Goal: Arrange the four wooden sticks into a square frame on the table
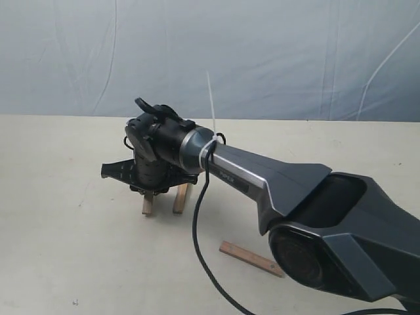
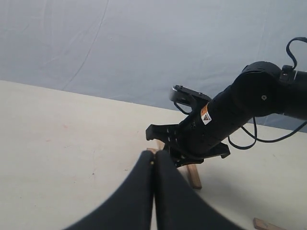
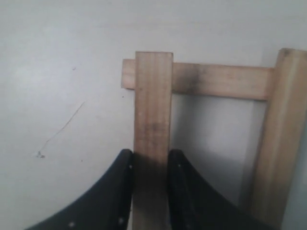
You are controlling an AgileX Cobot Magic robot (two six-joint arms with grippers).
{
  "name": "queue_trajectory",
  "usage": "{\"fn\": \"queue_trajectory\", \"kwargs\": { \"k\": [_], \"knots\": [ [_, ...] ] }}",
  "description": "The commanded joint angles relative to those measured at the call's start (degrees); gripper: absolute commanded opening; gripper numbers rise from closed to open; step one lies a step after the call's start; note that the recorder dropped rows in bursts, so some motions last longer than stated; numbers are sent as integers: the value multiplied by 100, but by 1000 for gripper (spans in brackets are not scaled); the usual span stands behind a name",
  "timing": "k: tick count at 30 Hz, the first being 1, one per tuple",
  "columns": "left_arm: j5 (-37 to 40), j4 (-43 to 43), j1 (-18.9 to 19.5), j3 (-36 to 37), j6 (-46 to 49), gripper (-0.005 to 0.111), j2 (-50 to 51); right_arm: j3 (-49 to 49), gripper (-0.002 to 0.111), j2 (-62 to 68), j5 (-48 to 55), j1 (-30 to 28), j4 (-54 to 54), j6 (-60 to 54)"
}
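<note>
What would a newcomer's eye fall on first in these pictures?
The big dark arm fills the right of the exterior view and reaches toward the middle of the table. Up close, the right gripper clamps one wooden stick, whose end crosses over a crosswise stick, with a third stick alongside. A fourth stick lies alone on the table, apart from the others.

We log: stick A (image 3: 152,120) overlapping cross stick (image 3: 216,80) near its end | side stick (image 3: 276,143) meeting cross stick's other end | fourth stick (image 1: 252,258) flat, well apart | table (image 1: 65,249) pale beige.
</note>
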Motion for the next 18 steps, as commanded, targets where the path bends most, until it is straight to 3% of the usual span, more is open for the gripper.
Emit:
{"fn": "queue_trajectory", "kwargs": {
  "k": [1,18],
  "knots": [
    [28,-41,-21,12,-1,0,-37,-70,0,0,10,5,-97,39],
    [28,-41,-21,12,-1,0,-37,-70,2,258,-324,5,-79,39]
  ]
}}
